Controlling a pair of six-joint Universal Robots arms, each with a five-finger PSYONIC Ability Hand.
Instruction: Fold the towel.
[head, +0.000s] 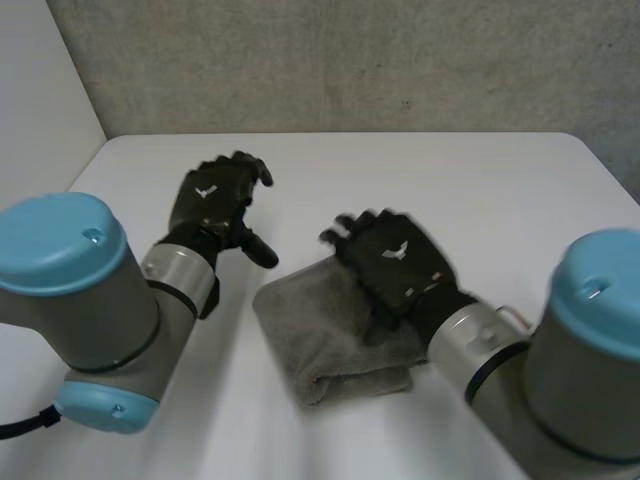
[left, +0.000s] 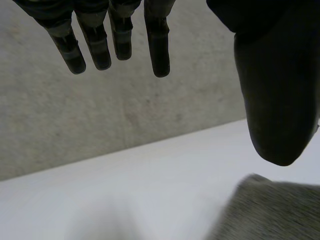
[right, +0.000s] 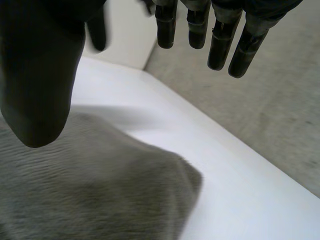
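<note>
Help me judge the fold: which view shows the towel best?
The head view: the folded towel shows almost whole on the table, the right hand over its far part. The left wrist view catches one corner; the right wrist view, a close stretch of its surface.

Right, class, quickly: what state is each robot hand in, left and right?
Left hand: open, holding nothing.
Right hand: open, over the towel, holding nothing.

Grey towel (head: 330, 340) (plain), white table (head: 480, 190), black hands.
</note>
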